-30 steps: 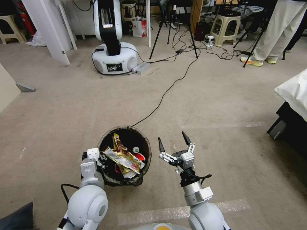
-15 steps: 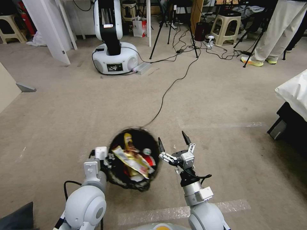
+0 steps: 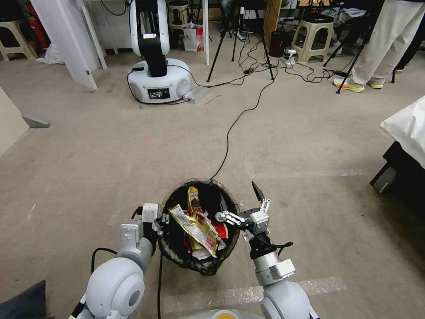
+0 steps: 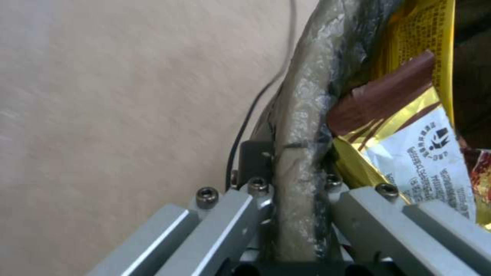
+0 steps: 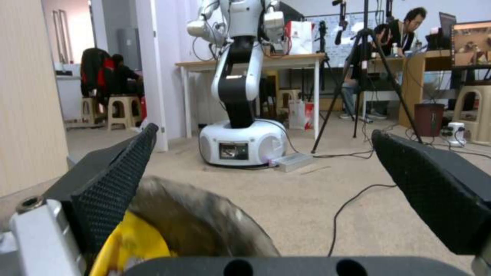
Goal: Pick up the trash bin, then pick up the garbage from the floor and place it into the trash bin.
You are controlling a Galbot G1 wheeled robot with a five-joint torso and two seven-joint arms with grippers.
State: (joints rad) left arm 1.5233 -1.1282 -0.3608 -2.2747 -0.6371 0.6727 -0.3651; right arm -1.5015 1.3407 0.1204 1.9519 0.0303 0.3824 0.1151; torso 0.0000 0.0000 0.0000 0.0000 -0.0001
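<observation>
While the left gripper [image 3: 163, 220] stays clamped on the rim of the trash bin [image 3: 177, 257], it has carried the bin rightward since a second ago; the rim now overlaps the right gripper [image 3: 239, 200]. That gripper hangs wide open; wrappers [image 3: 195, 223] fill the bin.

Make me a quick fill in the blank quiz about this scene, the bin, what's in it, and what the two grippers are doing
1. The left gripper is shut on the ____ of the trash bin.
2. The right gripper hovers with its jaws ____, one finger over the bin's opening.
3. The snack wrappers lie ____ the bin.
4. A black ____ runs along the floor beyond the bin.

Missing words: rim; open; inside; cable
</observation>
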